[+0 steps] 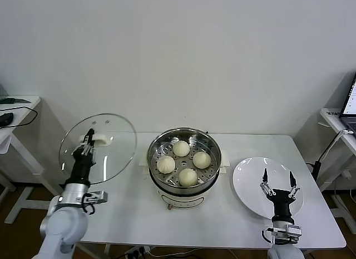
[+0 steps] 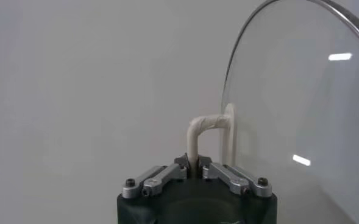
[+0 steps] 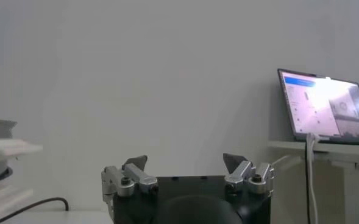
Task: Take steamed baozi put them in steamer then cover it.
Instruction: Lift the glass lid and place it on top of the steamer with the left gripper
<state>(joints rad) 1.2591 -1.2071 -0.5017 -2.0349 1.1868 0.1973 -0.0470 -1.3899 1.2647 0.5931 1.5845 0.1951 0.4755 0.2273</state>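
The 4 buns point(image 1: 184, 163) sit inside the steamer point(image 1: 184, 184) at the middle of the white table point(image 1: 128, 214), spread over its perforated metal insert and apart from one another. The pot is uncovered.

To the steamer's left, off the table's left edge, the left gripper point(image 1: 87, 143) holds the glass lid point(image 1: 114, 139) up in the air. The lid is tilted nearly upright, its face toward the camera in the head view. In the left wrist view the fingers point(image 2: 217, 172) are closed on the lid's cream handle point(image 2: 205, 131), pinching its curved bar.

On the steamer's right, a white plate point(image 1: 250, 181) lies flat near the table's right end, with nothing on it. The right gripper point(image 1: 277, 181) hangs over the plate's near half, pointing forward, its fingers point(image 3: 136, 163) spread wide with nothing between them.

Past the table's right end, a laptop point(image 3: 324, 106) with a lit screen stands on a side desk point(image 1: 336, 117).
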